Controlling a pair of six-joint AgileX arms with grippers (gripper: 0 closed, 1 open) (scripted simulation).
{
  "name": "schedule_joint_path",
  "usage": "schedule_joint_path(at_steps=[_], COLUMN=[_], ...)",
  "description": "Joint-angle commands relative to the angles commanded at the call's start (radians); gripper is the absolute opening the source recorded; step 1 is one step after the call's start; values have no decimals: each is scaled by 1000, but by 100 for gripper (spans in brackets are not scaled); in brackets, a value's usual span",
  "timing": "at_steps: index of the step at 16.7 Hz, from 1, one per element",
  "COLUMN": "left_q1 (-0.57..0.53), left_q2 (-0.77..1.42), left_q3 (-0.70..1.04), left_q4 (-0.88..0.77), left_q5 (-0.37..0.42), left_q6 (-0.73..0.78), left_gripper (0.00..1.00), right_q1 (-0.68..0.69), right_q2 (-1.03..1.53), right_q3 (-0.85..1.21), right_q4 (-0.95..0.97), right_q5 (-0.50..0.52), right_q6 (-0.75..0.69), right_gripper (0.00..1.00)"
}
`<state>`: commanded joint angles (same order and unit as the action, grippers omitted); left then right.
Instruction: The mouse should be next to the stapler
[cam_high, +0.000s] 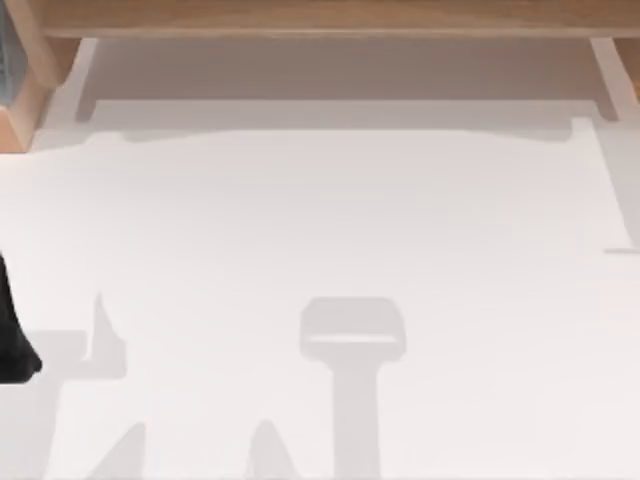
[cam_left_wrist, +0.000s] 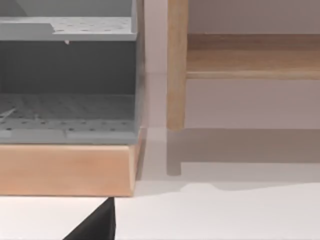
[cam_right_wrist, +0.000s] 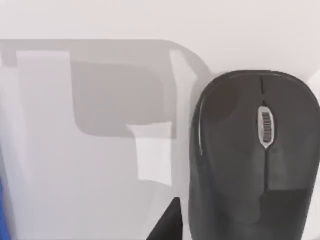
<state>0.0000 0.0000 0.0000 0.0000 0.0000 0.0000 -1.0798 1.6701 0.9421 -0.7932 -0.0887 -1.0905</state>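
The table is white and flat. Soft grey shadows of the arms lie on the near part of it. A wooden frame runs along the far edge, with a leg coming down at each end.

A dark bit of the left arm pokes in at the left edge of the table, low down in the top view. The camera on its wrist looks at the far left corner. There a grey rack full of little holes sits on a light wooden base. Just beside the rack stands a wooden post, and a wooden rail runs off from it. A black corner of the left gripper shows near the wooden base. I cannot tell if this gripper is released or clenched.

The camera on the right arm's wrist looks straight down at the table top. The mouse lies there, flat on the white top. It is black and shiny, with a small silver scroll wheel in the middle of its back. A black tip of the right gripper shows just beside the mouse, and I cannot tell if they touch. I cannot tell how this gripper is set either. A big grey shadow lies on the table next to the mouse. A thin blue strip shows at the edge of this view, well apart from the mouse, and I cannot tell what it is.
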Motion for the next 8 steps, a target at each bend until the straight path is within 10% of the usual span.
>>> schedule_joint_path(at_steps=[2, 8], left_q1=[0, 0], left_q2=[0, 0], left_q3=[0, 0], left_q4=[0, 0], left_q5=[0, 0], left_q6=[0, 0], left_gripper=[100, 100], right_q1=[0, 0], right_q2=[0, 0], right_q3=[0, 0], right_q4=[0, 0], right_q5=[0, 0], right_q6=[0, 0], right_gripper=[98, 100])
